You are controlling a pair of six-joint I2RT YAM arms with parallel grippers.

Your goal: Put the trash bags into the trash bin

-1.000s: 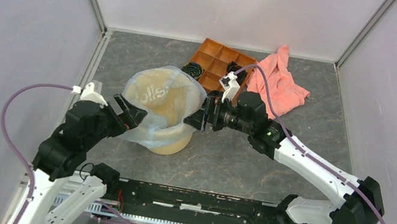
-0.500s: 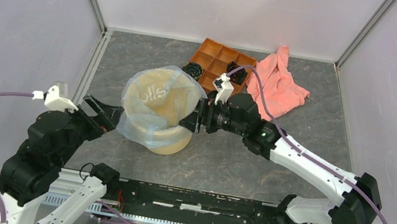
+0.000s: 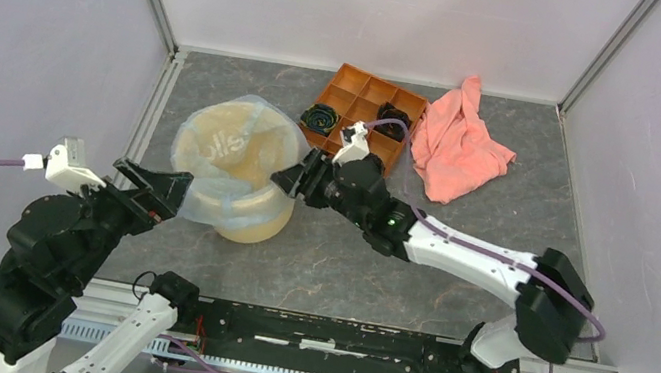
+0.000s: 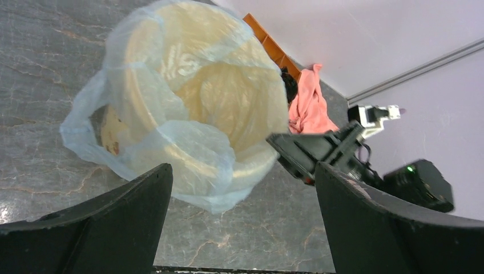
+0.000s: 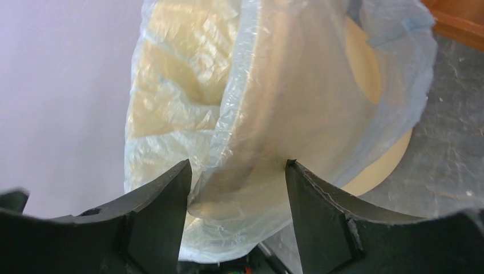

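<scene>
Trash bin point(image 3: 251, 225) slid left with right gripper point(image 3: 293, 180); left gripper point(image 3: 159, 194) withdrew

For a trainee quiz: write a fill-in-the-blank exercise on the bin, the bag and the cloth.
The trash bag is draped over the trash bin's ____. The left hand holds nothing; its fingers are ____. The cloth beside the orange tray is ____.
Missing: rim; open; pink.
</scene>
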